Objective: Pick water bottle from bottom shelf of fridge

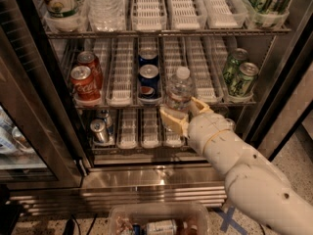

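The water bottle (180, 88) is small, clear and ribbed with a white cap. It stands upright in front of the fridge's (146, 170) second rack, in the lane right of the blue cans. My gripper (185, 112) is shut on its lower part, with one tan finger (172, 120) on its left and the other (200, 105) on its right. The bottle's base is hidden behind the fingers. My white arm reaches in from the lower right.
Two red cola cans (85, 80), blue Pepsi cans (149, 77) and green cans (239, 75) share the rack. Silver cans (100, 129) stand on the lowest rack. A big clear bottle (105, 4) stands above. The glass door (29, 121) hangs open at left. A plastic container (156, 222) sits below.
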Robot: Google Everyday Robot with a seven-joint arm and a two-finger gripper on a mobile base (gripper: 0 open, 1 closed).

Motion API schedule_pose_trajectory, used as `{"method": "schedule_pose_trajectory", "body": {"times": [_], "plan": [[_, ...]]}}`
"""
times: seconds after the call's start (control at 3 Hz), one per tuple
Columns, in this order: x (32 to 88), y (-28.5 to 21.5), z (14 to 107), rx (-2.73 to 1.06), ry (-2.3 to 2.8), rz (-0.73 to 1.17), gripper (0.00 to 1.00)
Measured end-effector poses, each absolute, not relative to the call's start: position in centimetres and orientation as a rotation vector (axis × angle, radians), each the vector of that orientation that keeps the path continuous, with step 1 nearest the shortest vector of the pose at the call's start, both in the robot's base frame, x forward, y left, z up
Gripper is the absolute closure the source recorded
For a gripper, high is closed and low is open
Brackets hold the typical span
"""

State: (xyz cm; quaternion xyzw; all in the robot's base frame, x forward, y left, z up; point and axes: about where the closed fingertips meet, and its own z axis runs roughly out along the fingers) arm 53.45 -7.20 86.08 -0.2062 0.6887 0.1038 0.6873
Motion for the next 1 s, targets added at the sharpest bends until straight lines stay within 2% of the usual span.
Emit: {"method": "schedule_pose_trajectory", "body": {"times": [0.67,1.0], "plan": [[46.6,-5.0,87.2,-0.523,1.594,0.447,1.00],[45.4,-3.5,86.6,-0.583,1.624,0.481,1.00]]}}
